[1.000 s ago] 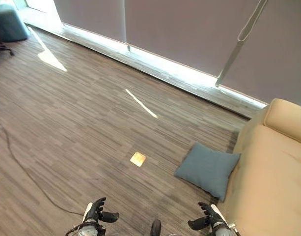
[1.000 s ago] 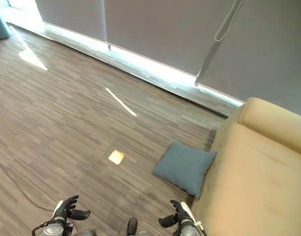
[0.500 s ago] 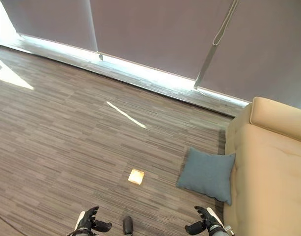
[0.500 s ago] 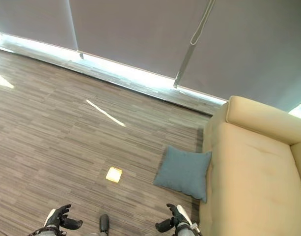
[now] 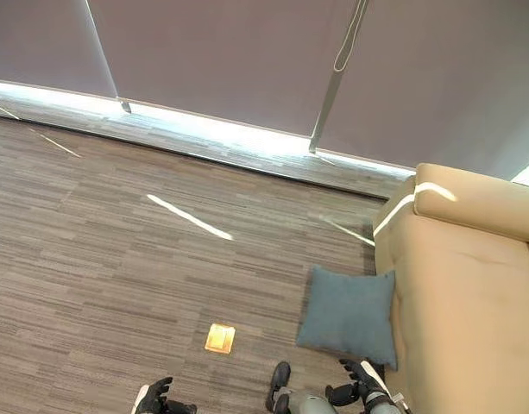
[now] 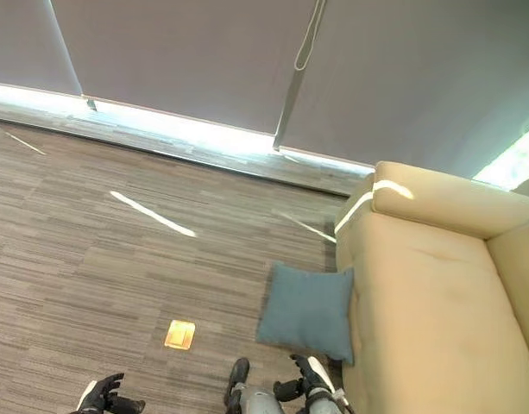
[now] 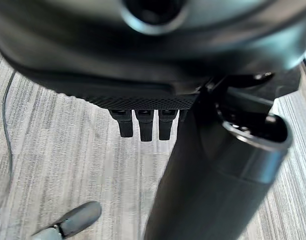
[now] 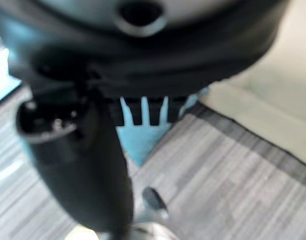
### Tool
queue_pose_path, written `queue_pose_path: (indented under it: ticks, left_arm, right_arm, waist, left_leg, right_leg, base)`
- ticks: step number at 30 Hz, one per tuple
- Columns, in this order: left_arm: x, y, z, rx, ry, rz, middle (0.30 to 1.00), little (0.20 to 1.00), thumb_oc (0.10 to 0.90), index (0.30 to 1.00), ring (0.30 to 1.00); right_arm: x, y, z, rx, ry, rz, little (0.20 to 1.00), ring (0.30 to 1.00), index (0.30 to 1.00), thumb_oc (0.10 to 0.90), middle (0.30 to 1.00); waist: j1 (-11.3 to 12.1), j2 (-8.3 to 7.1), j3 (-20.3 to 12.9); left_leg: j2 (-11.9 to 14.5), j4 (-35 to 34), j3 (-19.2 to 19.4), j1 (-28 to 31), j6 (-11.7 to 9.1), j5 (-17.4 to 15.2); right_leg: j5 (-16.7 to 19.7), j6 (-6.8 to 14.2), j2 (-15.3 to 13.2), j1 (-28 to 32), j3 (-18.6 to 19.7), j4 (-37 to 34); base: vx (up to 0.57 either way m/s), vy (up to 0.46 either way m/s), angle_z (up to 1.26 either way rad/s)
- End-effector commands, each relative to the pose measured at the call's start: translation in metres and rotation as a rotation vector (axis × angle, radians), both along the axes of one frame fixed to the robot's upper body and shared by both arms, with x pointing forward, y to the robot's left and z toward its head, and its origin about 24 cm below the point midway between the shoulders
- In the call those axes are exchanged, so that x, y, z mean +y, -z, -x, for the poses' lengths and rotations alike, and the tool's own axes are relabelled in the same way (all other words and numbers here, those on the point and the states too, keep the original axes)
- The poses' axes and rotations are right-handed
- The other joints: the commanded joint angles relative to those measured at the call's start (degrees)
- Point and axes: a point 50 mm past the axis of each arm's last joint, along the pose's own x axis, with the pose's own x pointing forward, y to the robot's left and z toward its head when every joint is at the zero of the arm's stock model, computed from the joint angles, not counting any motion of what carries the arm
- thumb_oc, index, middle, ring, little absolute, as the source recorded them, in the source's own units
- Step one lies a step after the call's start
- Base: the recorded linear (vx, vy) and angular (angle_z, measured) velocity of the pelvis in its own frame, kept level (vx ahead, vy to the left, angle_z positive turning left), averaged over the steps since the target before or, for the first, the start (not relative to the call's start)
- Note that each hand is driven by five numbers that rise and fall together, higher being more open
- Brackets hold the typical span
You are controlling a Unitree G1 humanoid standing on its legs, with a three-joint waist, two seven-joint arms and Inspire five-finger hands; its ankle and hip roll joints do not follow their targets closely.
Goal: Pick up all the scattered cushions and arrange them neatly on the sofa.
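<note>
Left hand (image 5: pixel 157 398) at 7 o'clock, fingers relaxed, empty, well apart from the square blue-grey fabric cushion (image 5: pixel 349 315), which lies on the striped grey carpet floor (image 5: pixel 100 259) against the beige upholstered sofa (image 5: pixel 462 293). Right hand (image 5: pixel 359 385), relaxed and empty, is nearer; the cushion lies at its 12 o'clock.

Blue-grey cushion (image 5: pixel 348 316) flat on floor, touching beige sofa (image 5: pixel 467 293) front.

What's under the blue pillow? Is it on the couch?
No. The blue pillow lies on the striped floor, its edge against the tan sofa front. The floor beneath it is covered, so anything there is hidden. Both hands, left hand and right hand, hold nothing.
</note>
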Motion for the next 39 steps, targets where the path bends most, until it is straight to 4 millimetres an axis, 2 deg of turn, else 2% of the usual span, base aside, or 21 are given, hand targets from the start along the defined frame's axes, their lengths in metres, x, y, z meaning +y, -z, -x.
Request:
queue_pose_path:
  ticks: [1, 2, 4, 6, 7, 8, 10, 11, 14, 21, 23, 24, 25, 26, 27, 30, 31, 34, 35, 38, 39]
  left_arm:
    - [0.0, -0.016, -0.036, -0.155, 0.08, -0.02, 0.9, 0.9, 0.8, 0.9, 0.9]
    - [-0.002, -0.018, -0.041, -0.172, 0.079, -0.017, 0.9, 0.9, 0.8, 0.9, 0.9]
    - [-0.002, -0.018, -0.041, -0.172, 0.079, -0.016, 0.9, 0.9, 0.8, 0.9, 0.9]
    - [-0.002, -0.018, -0.041, -0.17, 0.085, -0.017, 0.9, 0.9, 0.8, 0.9, 0.9]
    - [-0.001, -0.017, -0.038, -0.157, 0.09, -0.02, 0.9, 0.9, 0.8, 0.9, 0.9]
    - [-0.001, -0.017, -0.038, -0.157, 0.09, -0.02, 0.9, 0.9, 0.8, 0.9, 0.9]
    - [0.0, -0.016, -0.036, -0.153, 0.086, -0.024, 0.9, 0.9, 0.8, 0.9, 0.9]
    - [-0.001, -0.015, -0.034, -0.143, 0.076, -0.026, 0.9, 0.9, 0.8, 0.9, 0.9]
    - [-0.001, -0.014, -0.033, -0.14, 0.052, -0.021, 0.9, 0.9, 0.8, 0.9, 0.9]
    - [-0.001, -0.009, -0.023, -0.099, 0.06, -0.022, 0.9, 0.9, 0.8, 0.9, 0.9]
    - [0.001, -0.011, -0.026, -0.107, 0.059, -0.028, 0.9, 0.9, 0.8, 0.9, 0.9]
    - [0.005, -0.014, -0.03, -0.125, 0.055, -0.043, 0.9, 0.9, 0.8, 0.9, 0.9]
    - [0.005, -0.014, -0.03, -0.125, 0.055, -0.043, 0.9, 0.9, 0.8, 0.9, 0.9]
    - [0.01, -0.019, -0.037, -0.158, 0.038, -0.057, 0.9, 0.9, 0.8, 0.9, 0.9]
    - [0.01, -0.019, -0.037, -0.162, 0.029, -0.054, 0.9, 0.9, 0.8, 0.9, 0.9]
    - [0.009, -0.018, -0.035, -0.155, 0.027, -0.048, 0.9, 0.9, 0.8, 0.9, 0.9]
    - [0.008, -0.017, -0.035, -0.149, 0.028, -0.042, 0.9, 0.9, 0.8, 0.9, 0.9]
    - [0.008, -0.016, -0.032, -0.135, 0.026, -0.04, 0.9, 0.9, 0.8, 0.9, 0.9]
    - [0.007, -0.016, -0.034, -0.136, 0.031, -0.037, 0.9, 0.9, 0.8, 0.9, 0.9]
    - [0.005, -0.016, -0.036, -0.142, 0.048, -0.036, 0.9, 0.9, 0.8, 0.9, 0.9]
    - [0.0, -0.016, -0.039, -0.15, 0.075, -0.029, 0.9, 0.9, 0.8, 0.9, 0.9]
  right_arm:
    - [-0.026, -0.011, -0.012, -0.067, 0.017, 0.077, 0.9, 0.9, 0.9, 0.8, 0.9]
    - [-0.029, -0.012, -0.013, -0.066, 0.033, 0.074, 0.9, 0.9, 0.9, 0.8, 0.9]
    - [-0.029, -0.011, -0.012, -0.064, 0.037, 0.074, 0.9, 0.9, 0.9, 0.8, 0.9]
    - [-0.03, -0.011, -0.011, -0.059, 0.041, 0.076, 0.9, 0.9, 0.9, 0.8, 0.9]
    - [-0.031, -0.011, -0.01, -0.057, 0.041, 0.08, 0.9, 0.9, 0.9, 0.8, 0.9]
    - [-0.031, -0.011, -0.01, -0.057, 0.041, 0.08, 0.9, 0.9, 0.9, 0.8, 0.9]
    - [-0.03, -0.011, -0.011, -0.063, 0.038, 0.082, 0.9, 0.9, 0.9, 0.8, 0.9]
    - [-0.029, -0.012, -0.014, -0.073, 0.03, 0.086, 0.9, 0.9, 0.9, 0.8, 0.9]
    - [-0.029, -0.013, -0.015, -0.078, 0.027, 0.09, 0.9, 0.9, 0.9, 0.8, 0.9]
    - [-0.022, -0.008, -0.01, -0.047, 0.016, 0.082, 0.9, 0.9, 0.9, 0.8, 0.9]
    - [-0.02, -0.008, -0.011, -0.05, 0.012, 0.076, 0.9, 0.9, 0.9, 0.8, 0.9]
    - [-0.019, -0.009, -0.014, -0.057, 0.001, 0.075, 0.9, 0.9, 0.9, 0.8, 0.9]
    - [-0.019, -0.009, -0.014, -0.057, 0.001, 0.075, 0.9, 0.9, 0.9, 0.8, 0.9]
    - [-0.015, -0.013, -0.022, -0.09, 0.0, 0.064, 0.9, 0.9, 0.9, 0.8, 0.9]
    - [-0.014, -0.013, -0.023, -0.098, 0.002, 0.058, 0.9, 0.9, 0.9, 0.8, 0.9]
    - [-0.014, -0.014, -0.025, -0.103, -0.005, 0.063, 0.9, 0.9, 0.9, 0.8, 0.9]
    - [-0.016, -0.016, -0.028, -0.112, -0.001, 0.068, 0.9, 0.9, 0.9, 0.8, 0.9]
    - [-0.018, -0.017, -0.029, -0.113, 0.001, 0.076, 0.9, 0.9, 0.9, 0.8, 0.9]
    - [-0.02, -0.019, -0.031, -0.119, 0.0, 0.081, 0.9, 0.9, 0.9, 0.8, 0.9]
    - [-0.023, -0.018, -0.027, -0.112, 0.001, 0.092, 0.9, 0.9, 0.9, 0.8, 0.9]
    - [-0.025, -0.017, -0.023, -0.109, 0.009, 0.093, 0.9, 0.9, 0.9, 0.8, 0.9]
  waist:
    - [-0.66, -1.17, 0.58]
    - [-0.21, -1.9, 1.06]
    - [0.01, -2.12, 1.13]
    - [0.49, -2.92, 1.13]
    - [1.12, -3.29, 1.25]
    - [1.16, -3.32, 1.29]
    - [1.96, -2.74, 1.4]
    - [2.88, -2.06, 1.67]
    - [3.42, -1.79, 1.83]
    - [3.38, -1.08, -0.59]
    - [3.23, -0.9, -0.44]
    - [2.91, -0.67, 0.02]
    - [2.91, -0.67, 0.02]
    - [2.45, 0.73, 1.21]
    - [2.36, 1.02, 1.24]
    - [2.03, 1.25, 1.18]
    - [1.86, 1.19, 1.08]
    - [1.34, 1.09, 1.38]
    - [0.92, 0.95, 1.79]
    - [0.52, 0.59, 1.69]
    - [-0.54, 0.37, 1.2]
  left_leg:
    - [-1.48, 20.14, -1.35, -7.6, -3.06, -1.75]
    - [-0.17, 23.84, -1.33, -10.99, -3.05, -0.88]
    - [0.23, 23.9, -1.15, -12.25, -2.59, -1.46]
    - [0.86, 21.04, -1.06, -14.37, -1.49, -3.38]
    - [1.36, 15.74, -2.06, -16.55, -1.0, -2.65]
    - [1.33, 15.63, -2.02, -16.43, -1.0, -2.61]
    - [1.13, 8.85, -5.12, -17.61, -1.68, 1.74]
    - [0.68, 4.82, -8.82, -19.43, -2.33, 5.24]
    - [-0.01, 3.66, -10.68, -20.44, -2.58, 6.62]
    - [-2.18, 2.14, -8.46, -15.56, 0.39, 3.83]
    - [-2.54, 1.95, -8.07, -14.78, 1.15, 3.3]
    - [-3.04, 1.67, -6.81, -13.51, 2.49, 2.69]
    - [-3.04, 1.67, -6.81, -13.51, 2.49, 2.69]
    - [-2.63, 0.61, -4.89, -10.94, 3.83, 1.61]
    - [-2.81, -0.17, -4.31, -9.69, 3.98, 1.12]
    - [-3.09, -1.55, -3.51, -7.71, 3.98, 0.44]
    - [-3.44, -2.26, -2.53, -6.58, 3.75, -0.36]
    - [-3.77, -2.62, -2.85, -4.63, 3.28, -1.82]
    - [-4.07, -2.42, -2.22, -4.45, 3.22, -1.5]
    - [-4.84, -1.34, -2.64, -4.16, 3.25, -2.78]
    - [-5.22, -0.01, -3.01, -3.96, 3.29, -3.81]
  right_leg:
    - [-4.64, 6.45, 0.17, 6.83, 1.81, -2.87]
    - [-6.08, 5.53, 0.64, 8.39, 2.99, -3.47]
    - [-6.44, 5.53, 0.74, 9.04, 3.5, -3.72]
    - [-7.13, 6.06, 0.63, 10.23, 4.88, -4.49]
    - [-7.79, 6.54, 0.98, 11.6, 6.6, -5.01]
    - [-7.79, 6.55, 0.96, 11.65, 6.63, -5.02]
    - [-8.5, 6.59, 2.16, 12.48, 8.5, -5.23]
    - [-9.24, 6.59, 3.29, 13.65, 10.51, -5.24]
    - [-9.83, 6.52, 3.6, 14.59, 12.17, -4.68]
    - [-11.2, 9.09, 1.25, 14.79, 15.32, 1.22]
    - [-10.06, 9.7, 0.6, 13.21, 15.64, 4.99]
    - [-6.75, 11.35, -0.3, 9.94, 16.4, 11.65]
    - [-6.75, 11.35, -0.3, 9.94, 16.41, 11.65]
    - [-4.08, 12.06, -2.62, 5.17, 12.98, 20.84]
    - [-4.12, 11.63, -4.05, 4.58, 10.73, 21.23]
    - [-5.29, 10.94, -5.08, 4.09, 6.86, 18.33]
    - [-5.84, 10.4, -5.33, 2.76, 2.94, 12.55]
    - [-5.26, 11.19, -4.67, 1.57, 1.68, 7.48]
    - [-2.74, 11.14, -4.45, 0.6, 0.84, 4.78]
    - [-2.91, 11.27, -3.98, 2.12, 1.0, 1.51]
    - [-2.78, 10.54, -2.87, 1.69, 4.26, 2.59]
  base:
    - [0.32, -0.162, 0.0]
    - [0.3, -0.126, -0.23]
    - [0.14, -0.025, -0.54]
    - [0.2, 0.03, -0.5]
    - [0.21, 0.047, -0.31]
    - [0.2, 0.068, -0.28]
    - [0.19, 0.091, -0.41]
    - [0.2, 0.095, -0.6]
    - [0.2, 0.124, -0.61]
    - [0.19, 0.207, -0.32]
    - [0.1, 0.193, -0.42]
    - [0.05, 0.124, -0.33]
    - [0.12, 0.314, -0.32]
    - [0.12, 0.242, -0.15]
    - [0.12, 0.241, -0.4]
    - [0.19, 0.065, -0.58]
    - [0.14, -0.003, -0.46]
    - [0.21, -0.019, -0.67]
    - [0.2, -0.035, -0.32]
    - [0.16, -0.041, 0.04]
    - [0.29, -0.072, 0.21]
